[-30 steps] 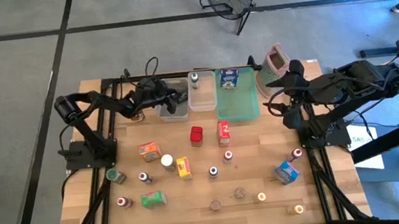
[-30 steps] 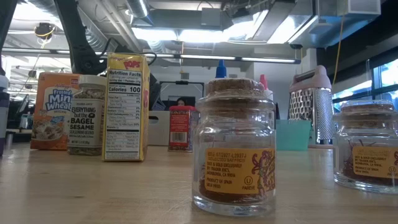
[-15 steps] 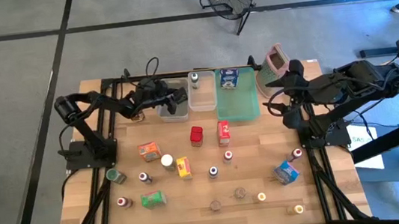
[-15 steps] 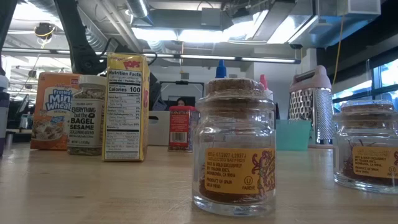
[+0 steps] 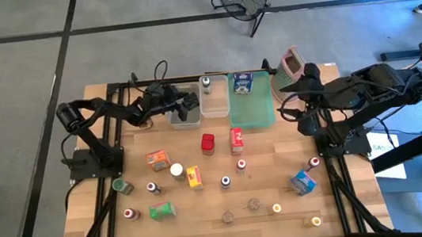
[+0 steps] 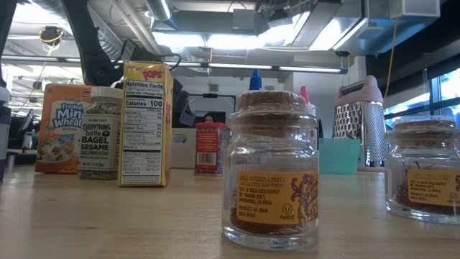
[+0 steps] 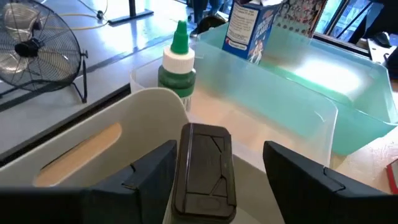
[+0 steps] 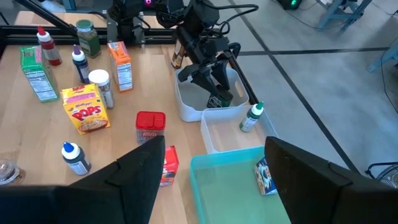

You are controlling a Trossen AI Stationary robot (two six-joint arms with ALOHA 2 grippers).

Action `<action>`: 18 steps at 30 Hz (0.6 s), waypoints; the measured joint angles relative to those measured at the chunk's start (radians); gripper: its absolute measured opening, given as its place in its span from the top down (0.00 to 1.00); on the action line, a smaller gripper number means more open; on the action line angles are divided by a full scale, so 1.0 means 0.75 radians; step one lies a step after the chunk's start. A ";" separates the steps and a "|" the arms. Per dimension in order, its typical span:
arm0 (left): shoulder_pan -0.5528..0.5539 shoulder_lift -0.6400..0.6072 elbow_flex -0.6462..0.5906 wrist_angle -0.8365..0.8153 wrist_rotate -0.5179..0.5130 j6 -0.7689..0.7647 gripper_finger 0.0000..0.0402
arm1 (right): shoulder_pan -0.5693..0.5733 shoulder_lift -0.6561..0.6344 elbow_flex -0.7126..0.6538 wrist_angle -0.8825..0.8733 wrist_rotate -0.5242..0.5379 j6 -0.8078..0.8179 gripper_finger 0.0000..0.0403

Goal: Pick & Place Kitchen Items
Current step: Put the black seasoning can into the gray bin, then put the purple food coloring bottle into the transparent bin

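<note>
My left gripper (image 5: 191, 102) is open over the white tub (image 5: 184, 115) at the table's far edge. A dark flat-topped item (image 7: 202, 168) stands between its fingers, with a clear gap to one finger, and shows in the tub (image 8: 219, 99). A green-capped bottle (image 7: 177, 65) stands in the clear tub beside it, and a blue box (image 5: 242, 84) stands in the green tray (image 5: 254, 112). Small boxes and bottles stand across the table: red boxes (image 5: 208, 142), an orange box (image 5: 157, 158), a yellow box (image 5: 194, 177). My right gripper (image 5: 294, 113) waits open at the far right.
The metal grater with a pink top (image 5: 291, 65) stands at the far right, close to my right arm. Cork-topped jars (image 6: 272, 180) stand along the near edge. A green box (image 5: 162, 211), a blue box (image 5: 304, 181) and small bottles dot the table's middle.
</note>
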 joint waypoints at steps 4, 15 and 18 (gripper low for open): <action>-0.016 -0.017 0.000 -0.003 0.001 -0.001 0.41 | 0.000 0.009 0.000 -0.001 -0.001 0.000 0.31; -0.045 -0.303 0.000 -0.082 0.034 0.018 0.41 | 0.001 0.013 0.000 0.000 -0.058 -0.026 0.31; -0.046 -0.444 0.000 -0.194 0.046 -0.044 0.41 | 0.001 0.013 0.000 0.000 -0.061 -0.026 0.31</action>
